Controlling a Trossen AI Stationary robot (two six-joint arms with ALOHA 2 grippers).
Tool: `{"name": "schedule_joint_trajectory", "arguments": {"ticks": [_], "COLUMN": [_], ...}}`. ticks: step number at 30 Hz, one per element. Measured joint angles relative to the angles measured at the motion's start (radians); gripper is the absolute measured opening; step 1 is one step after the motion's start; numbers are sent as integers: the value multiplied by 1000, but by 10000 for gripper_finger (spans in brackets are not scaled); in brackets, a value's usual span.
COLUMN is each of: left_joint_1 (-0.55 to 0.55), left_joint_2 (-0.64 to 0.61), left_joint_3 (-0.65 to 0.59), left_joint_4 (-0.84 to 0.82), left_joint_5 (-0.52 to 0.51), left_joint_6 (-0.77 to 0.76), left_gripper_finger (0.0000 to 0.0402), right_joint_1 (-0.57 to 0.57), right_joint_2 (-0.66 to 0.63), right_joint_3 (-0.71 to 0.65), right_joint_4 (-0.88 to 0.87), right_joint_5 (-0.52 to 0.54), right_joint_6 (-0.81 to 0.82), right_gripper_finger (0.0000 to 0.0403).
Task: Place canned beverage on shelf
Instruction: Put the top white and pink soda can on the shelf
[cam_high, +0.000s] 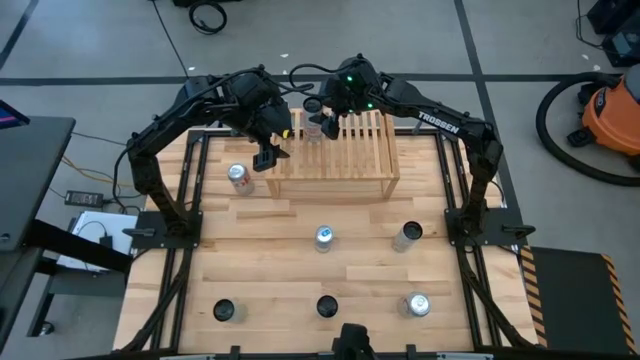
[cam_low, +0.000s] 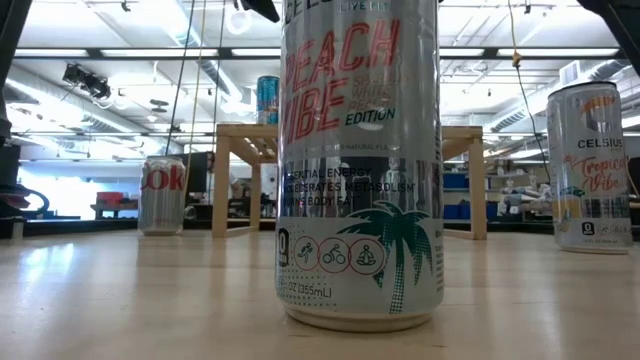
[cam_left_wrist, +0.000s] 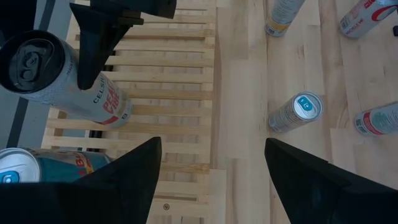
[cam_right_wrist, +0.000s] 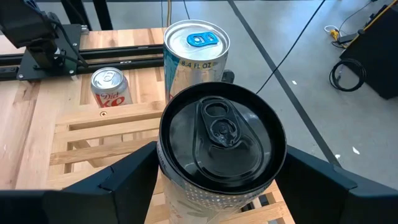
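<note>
A silver can with a black top (cam_right_wrist: 221, 146) stands upright on the slats of the light-wood shelf (cam_high: 350, 160), near its far left corner. My right gripper (cam_right_wrist: 221, 186) is open around this can. Next to it on the shelf is a teal can with a blue tab (cam_right_wrist: 196, 56), which also shows in the low view (cam_low: 268, 100). My left gripper (cam_left_wrist: 211, 180) hangs open above the shelf's left end with nothing between its fingers. My right gripper has the black-topped can between its two fingers, one on each side of the wall (cam_right_wrist: 163, 180) below the rim. It comes from the table's right side, slanting down. One finger (cam_left_wrist: 93, 50) lies against the can's side. The can stands upright, its base on the slats.
A Diet Coke can (cam_high: 238, 178) stands on the table left of the shelf. Several more cans stand on the near half of the table (cam_high: 323, 237) (cam_high: 407, 236) (cam_high: 416, 304). One of them fills the low view (cam_low: 360, 160).
</note>
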Motion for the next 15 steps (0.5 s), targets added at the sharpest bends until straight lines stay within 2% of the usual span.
{"name": "schedule_joint_trajectory", "arguments": {"ticks": [6, 15], "left_joint_1": [0, 0], "left_joint_2": [0, 0], "left_joint_3": [0, 0], "left_joint_4": [0, 0], "left_joint_5": [0, 0], "left_joint_6": [0, 0], "left_gripper_finger": [288, 288], "right_joint_1": [-1, -1], "right_joint_2": [0, -2], "right_joint_3": [0, 2], "right_joint_4": [-2, -7], "right_joint_5": [1, 5], "right_joint_6": [-7, -45], "right_gripper_finger": [305, 322]}}
